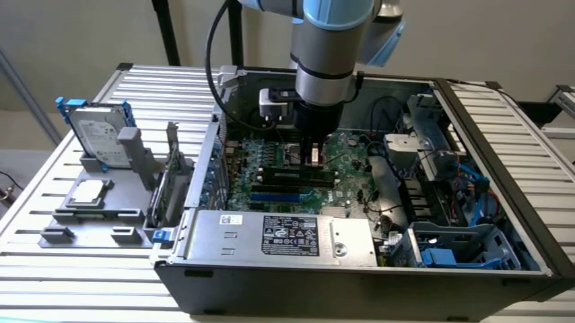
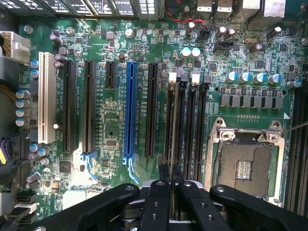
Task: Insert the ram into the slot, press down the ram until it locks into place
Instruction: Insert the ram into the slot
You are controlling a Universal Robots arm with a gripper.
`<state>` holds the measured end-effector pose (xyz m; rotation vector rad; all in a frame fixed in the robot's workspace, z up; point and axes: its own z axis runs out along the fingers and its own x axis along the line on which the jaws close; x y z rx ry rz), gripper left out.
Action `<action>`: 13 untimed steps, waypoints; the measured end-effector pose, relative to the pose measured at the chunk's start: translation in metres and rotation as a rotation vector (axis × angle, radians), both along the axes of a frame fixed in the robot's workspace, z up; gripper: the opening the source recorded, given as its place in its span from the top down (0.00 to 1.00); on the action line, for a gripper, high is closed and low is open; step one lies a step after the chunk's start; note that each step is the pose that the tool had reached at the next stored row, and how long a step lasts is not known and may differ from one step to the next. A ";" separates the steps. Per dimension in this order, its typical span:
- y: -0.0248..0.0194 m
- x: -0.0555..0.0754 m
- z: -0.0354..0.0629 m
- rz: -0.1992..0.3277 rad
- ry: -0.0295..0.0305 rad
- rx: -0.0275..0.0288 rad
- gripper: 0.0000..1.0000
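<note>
I have the gripper [image 1: 314, 161] with jaws pinched on the ram [image 1: 285, 174], which stands in its slot [image 2: 173, 76], at 12 o'clock of the blue slot [image 1: 279, 197] in the exterior view. I judge this the insertion step; seating calls for straight, even downward pressure.

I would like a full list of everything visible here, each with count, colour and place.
table: one, silver slats, under everything
case: one, black, open, on the table
fixture: one, grey, exterior view's left
hard drive: one, silver, upright on the fixture
power supply: one, silver, case's near side
motherboard: one, green, inside the case
blue slot: one, on the motherboard
slots: several, black, pale clips, beside the socket
socket: one, silver frame
ram: one, green, edge-on over the slots
arm: one, grey and blue, above the case
gripper: one, black, shut on the ram
</note>
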<state>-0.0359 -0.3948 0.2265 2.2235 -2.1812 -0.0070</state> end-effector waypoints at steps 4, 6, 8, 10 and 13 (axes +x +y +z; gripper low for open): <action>0.0002 0.000 -0.0007 0.001 0.0000 0.0000 0.87; 0.0003 0.000 -0.0011 0.001 0.0000 0.0000 0.87; 0.0003 0.000 -0.0015 0.001 0.0000 0.0000 0.87; 0.0003 0.000 -0.0015 0.001 0.0001 0.0000 0.87; 0.0004 0.001 -0.0016 0.002 0.0000 0.0001 0.87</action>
